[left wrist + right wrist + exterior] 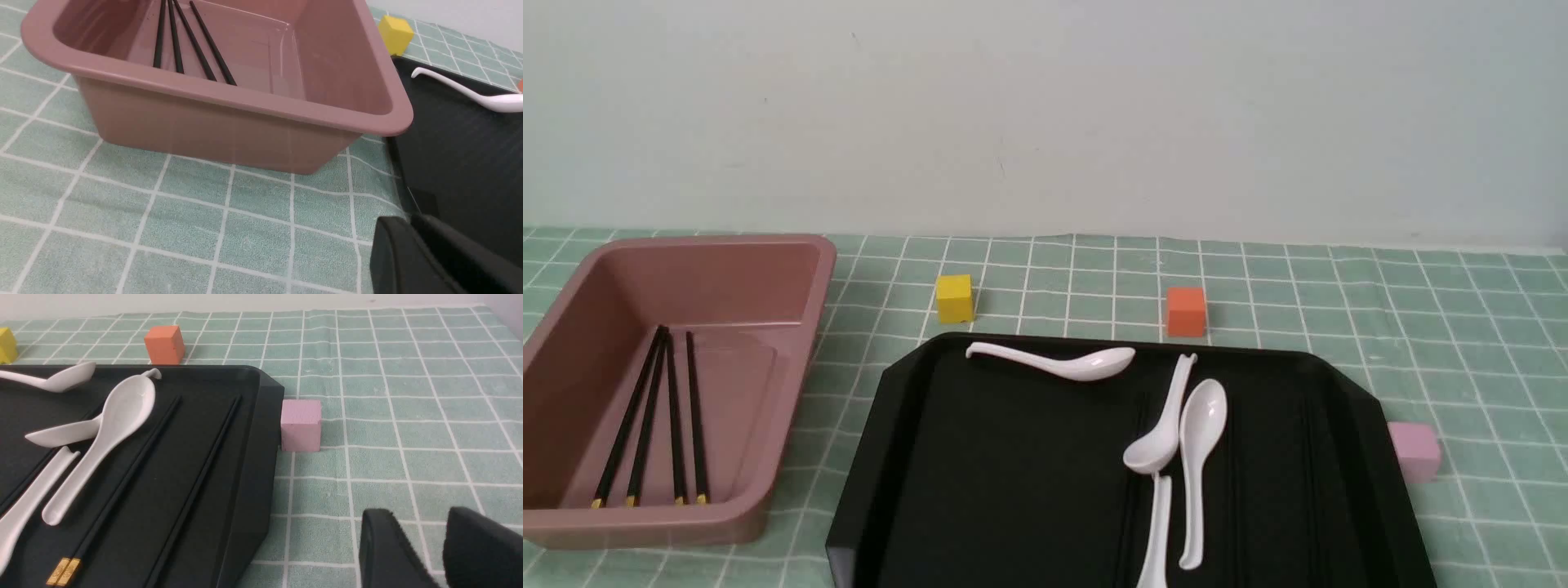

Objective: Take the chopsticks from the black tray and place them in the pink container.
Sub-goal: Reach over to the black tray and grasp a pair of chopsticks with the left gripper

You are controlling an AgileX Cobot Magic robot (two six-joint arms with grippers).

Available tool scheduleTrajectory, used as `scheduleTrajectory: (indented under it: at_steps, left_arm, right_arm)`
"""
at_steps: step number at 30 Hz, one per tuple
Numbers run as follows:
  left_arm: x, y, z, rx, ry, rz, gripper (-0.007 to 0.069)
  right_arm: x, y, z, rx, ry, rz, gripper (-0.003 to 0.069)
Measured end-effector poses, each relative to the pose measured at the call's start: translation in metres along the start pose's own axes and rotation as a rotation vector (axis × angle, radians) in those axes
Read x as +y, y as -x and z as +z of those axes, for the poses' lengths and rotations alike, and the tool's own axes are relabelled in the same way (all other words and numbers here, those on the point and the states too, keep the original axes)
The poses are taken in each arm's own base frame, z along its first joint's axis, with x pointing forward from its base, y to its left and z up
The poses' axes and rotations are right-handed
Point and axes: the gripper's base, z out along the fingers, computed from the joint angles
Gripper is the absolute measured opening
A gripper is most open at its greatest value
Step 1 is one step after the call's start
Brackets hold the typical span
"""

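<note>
Right end effector (427, 522) hangs empty, fingers slightly parted, over the bench (408, 416) just off the right edge of the black tray (249, 465). The left end effector (416, 245), near the pink container (796, 392), is too cropped to judge. Remaining chopsticks (130, 473) lie in the tray's right half beside white spoons (118, 412), running near-to-far with gold tips toward the robot and closest to the right arm; four more lie in the container, and no writing is legible.
</note>
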Motion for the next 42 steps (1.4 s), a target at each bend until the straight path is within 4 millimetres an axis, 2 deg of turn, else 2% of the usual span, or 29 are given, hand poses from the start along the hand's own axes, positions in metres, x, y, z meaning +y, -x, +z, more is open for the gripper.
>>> scheduleTrajectory:
  at_steps: [42]
  left_arm:
    - [0.0011, 0.0003, 0.0000, -0.003, 0.012, 0.029, 0.0092]
  right_arm:
    - [0.0000, 0.0000, 0.0000, 0.000, 0.000, 0.000, 0.0240]
